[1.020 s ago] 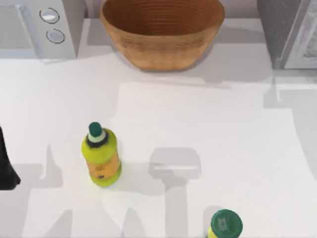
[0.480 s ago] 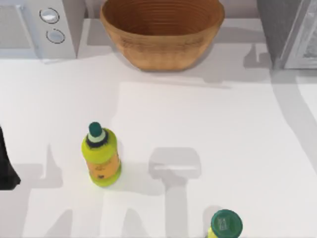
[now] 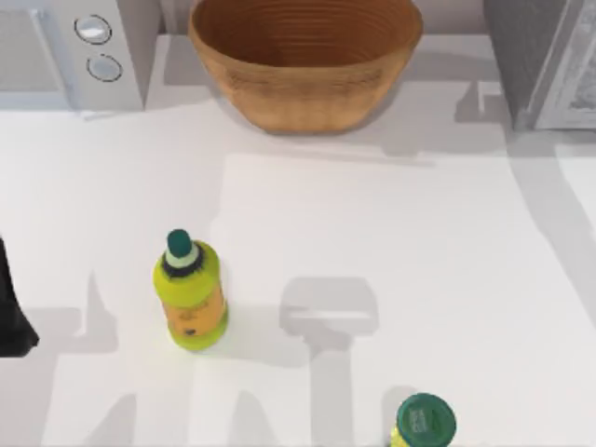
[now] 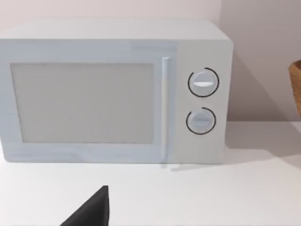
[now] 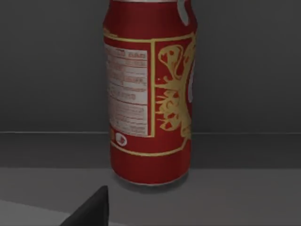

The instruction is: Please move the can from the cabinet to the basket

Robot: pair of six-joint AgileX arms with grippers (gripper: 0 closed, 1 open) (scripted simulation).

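Can: upright on a grey shelf inside the cabinet, close in front of our right wrist camera, label panel facing us. We judge it light, with thin stiff walls that could dent under a hard squeeze; the painted metal looks smooth, so likely slippery. Best hold, in our view: across the straight mid-body, below the top rim and above the tapered base, fingers square to the sides.

Right gripper: one dark finger tip shows, short of the can; whether it is spread or pressed together we cannot tell.

Cabinet stands at the desk's 2 o'clock corner. Basket sits at 12 o'clock, well apart from the cabinet.

Left arm parked at 9 o'clock; its fingers' state we cannot tell either.
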